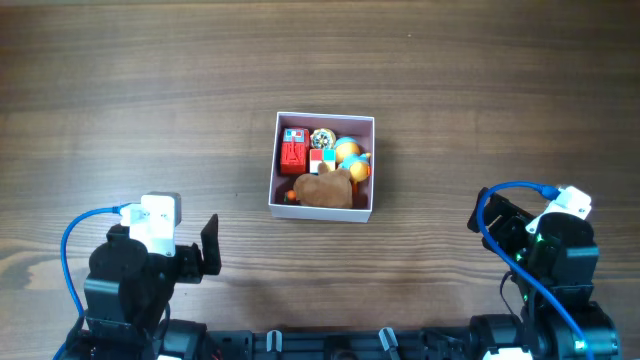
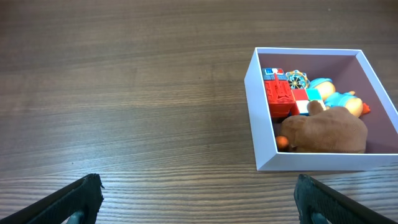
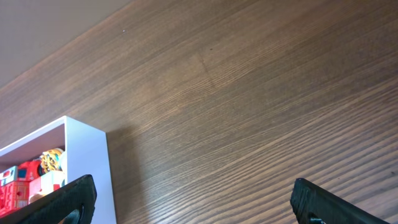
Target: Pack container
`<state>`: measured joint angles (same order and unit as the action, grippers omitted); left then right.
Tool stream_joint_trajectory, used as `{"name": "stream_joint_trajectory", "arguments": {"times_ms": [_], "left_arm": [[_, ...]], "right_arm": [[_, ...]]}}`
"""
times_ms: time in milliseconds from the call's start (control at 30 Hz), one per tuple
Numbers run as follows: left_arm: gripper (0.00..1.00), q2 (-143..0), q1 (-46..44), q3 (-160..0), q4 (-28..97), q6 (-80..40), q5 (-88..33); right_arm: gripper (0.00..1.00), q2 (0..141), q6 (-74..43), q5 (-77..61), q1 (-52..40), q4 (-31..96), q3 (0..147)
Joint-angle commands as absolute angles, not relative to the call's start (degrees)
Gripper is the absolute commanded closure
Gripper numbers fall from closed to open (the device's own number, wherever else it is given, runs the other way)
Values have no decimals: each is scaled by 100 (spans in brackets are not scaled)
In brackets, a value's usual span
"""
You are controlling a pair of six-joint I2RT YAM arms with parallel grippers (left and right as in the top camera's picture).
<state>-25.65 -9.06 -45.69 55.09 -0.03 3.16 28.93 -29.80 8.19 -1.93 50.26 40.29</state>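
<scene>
The container [image 1: 273,170], a square white box with a pink inside, sits at the table's middle and holds several toys: a red block toy [image 1: 293,153], a brown plush [image 1: 322,189] and orange-blue figures [image 1: 351,160]. It also shows in the left wrist view [image 2: 258,118] and at the lower left of the right wrist view [image 3: 87,168]. My left gripper [image 2: 199,199] is open and empty over bare wood, near the front left [image 1: 205,248]. My right gripper [image 3: 193,202] is open and empty at the front right [image 1: 490,215].
The wooden table [image 1: 150,90] spreads around the box. Blue cables run on both arms [image 1: 70,250] [image 1: 490,235]. A pale wall strip shows at the upper left of the right wrist view [image 3: 37,31].
</scene>
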Motion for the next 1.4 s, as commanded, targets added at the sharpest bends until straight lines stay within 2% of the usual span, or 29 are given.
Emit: {"name": "stream_joint_trajectory", "arguments": {"times_ms": [0, 167, 267, 367, 500, 600, 700, 767, 833, 933, 1367], "left_arm": [[0, -2565, -939, -4558, 5511, 108, 373], [0, -2567, -939, -4558, 5511, 108, 373], [0, -2565, -939, -4558, 5511, 108, 373], [0, -2567, -939, -4558, 5511, 108, 373], [0, -2565, -939, -4558, 5511, 108, 373], [0, -2565, -939, -4558, 5511, 108, 373], [0, -2565, -939, -4558, 5511, 108, 373], [0, -2565, -939, -4558, 5511, 108, 373], [0, -2565, -939, -4558, 5509, 108, 373], [0, -2567, -939, -4558, 5509, 108, 373], [0, -2565, -939, -4558, 5511, 108, 373]], "right_arm": [[0, 2908, -3059, 897, -180, 5019, 4003], [0, 2871, -2805, 1070, -178, 5087, 3999], [0, 2462, -2014, 869, -196, 4764, 3848], [0, 1691, -1192, 421, -196, 3693, 3153], [0, 499, -1037, -222, -202, 2034, 1756], [0, 106, -1041, -585, -207, 622, 788], [0, 16, -904, -633, -207, -141, 307], [0, 16, -419, -788, -207, -480, 132], [0, 16, 198, -928, -207, -576, 25], [0, 16, 622, -954, -224, -43, 27], [0, 21, 414, -952, -239, -75, 30]]}}
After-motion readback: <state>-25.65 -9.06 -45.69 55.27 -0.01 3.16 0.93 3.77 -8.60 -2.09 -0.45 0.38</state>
